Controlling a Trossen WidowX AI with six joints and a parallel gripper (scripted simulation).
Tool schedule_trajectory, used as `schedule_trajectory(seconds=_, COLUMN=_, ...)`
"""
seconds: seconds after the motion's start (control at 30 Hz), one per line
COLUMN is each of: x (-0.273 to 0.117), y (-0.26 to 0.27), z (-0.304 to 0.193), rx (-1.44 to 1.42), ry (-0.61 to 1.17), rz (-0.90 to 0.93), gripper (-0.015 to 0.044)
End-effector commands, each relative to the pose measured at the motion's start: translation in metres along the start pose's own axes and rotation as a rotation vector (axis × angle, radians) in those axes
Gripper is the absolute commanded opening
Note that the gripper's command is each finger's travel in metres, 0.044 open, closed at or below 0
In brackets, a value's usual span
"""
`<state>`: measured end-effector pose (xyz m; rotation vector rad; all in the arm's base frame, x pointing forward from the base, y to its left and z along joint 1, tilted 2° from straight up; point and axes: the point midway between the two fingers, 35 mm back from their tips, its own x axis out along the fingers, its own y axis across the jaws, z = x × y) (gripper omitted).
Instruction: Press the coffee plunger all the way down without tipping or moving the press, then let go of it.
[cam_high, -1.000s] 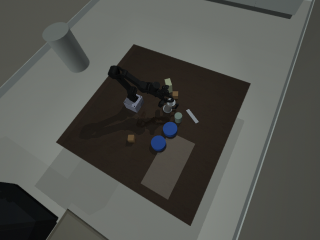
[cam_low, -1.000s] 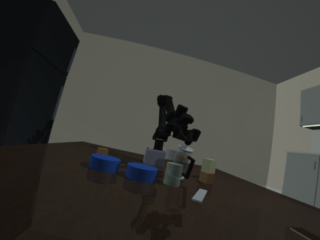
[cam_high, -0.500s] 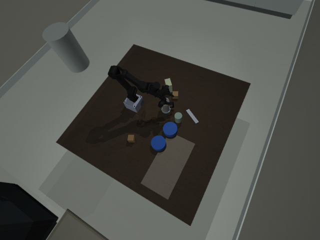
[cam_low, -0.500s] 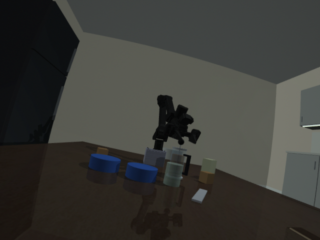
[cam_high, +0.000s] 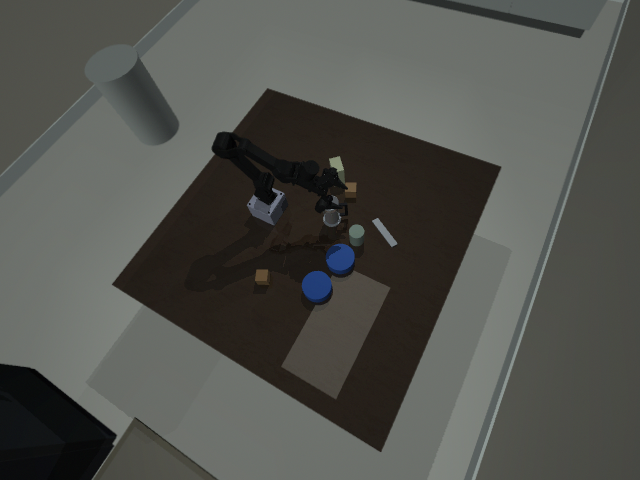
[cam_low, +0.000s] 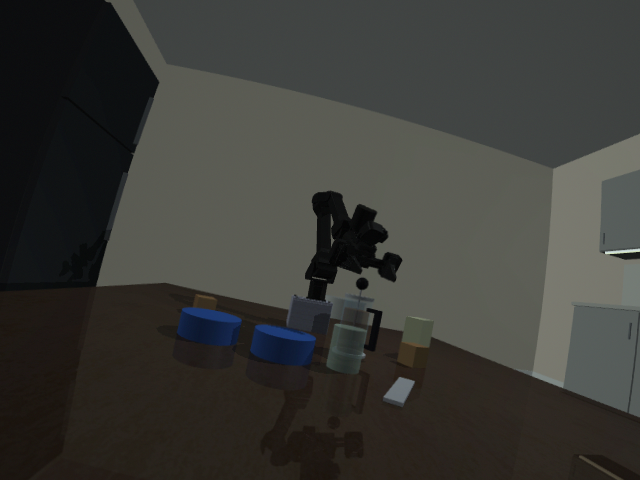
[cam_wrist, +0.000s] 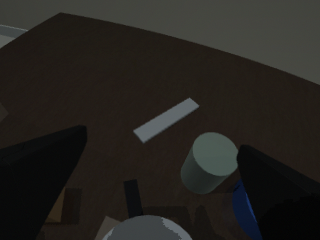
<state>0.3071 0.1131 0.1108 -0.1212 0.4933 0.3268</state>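
Spread wide and holding nothing, the pincer (cam_low: 373, 268) is seen above the coffee press (cam_low: 357, 322), its two dark fingers framing the wrist view with only open space between them. The press is found upright on the counter (cam_low: 491, 413), just in front of the robot base (cam_low: 309, 314), and it serves as the landmark for everything else. Its plunger knob (cam_low: 361, 283), a small black ball on a thin rod, is seen just above the lid, apart from the pincer; whether the plunger has been driven fully home cannot be told from these views. The body looks like thin clear glass and is judged to be light, fragile and easily tipped, so any force would best be applied straight down through the knob, which is judged hard, smooth and inclined to slip sideways out of a loose pinch. The black handle (cam_low: 374, 328) on the press's side is better left untouched, since a push there would be likely to turn or slide the vessel. Just in front of the press a pale green cylinder (cam_low: 347, 347) is seen; two blue round tins (cam_low: 282, 344) lie beyond that, and a grey flat bar (cam_low: 399, 391) lies near the cylinder.
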Motion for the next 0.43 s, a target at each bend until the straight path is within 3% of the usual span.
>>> schedule_trajectory(seconds=0.0, x=-0.019, y=0.0, z=0.015, rx=0.0, ry=-0.004, rz=-0.002, gripper=0.044)
schedule_trajectory(seconds=0.23, x=-0.08, y=-0.001, z=0.024, rx=0.007, ry=0.033, rz=0.001, gripper=0.044)
schedule_trajectory(seconds=0.4, x=-0.081, y=0.0, z=0.024, rx=0.005, ry=0.033, rz=0.005, gripper=0.044)
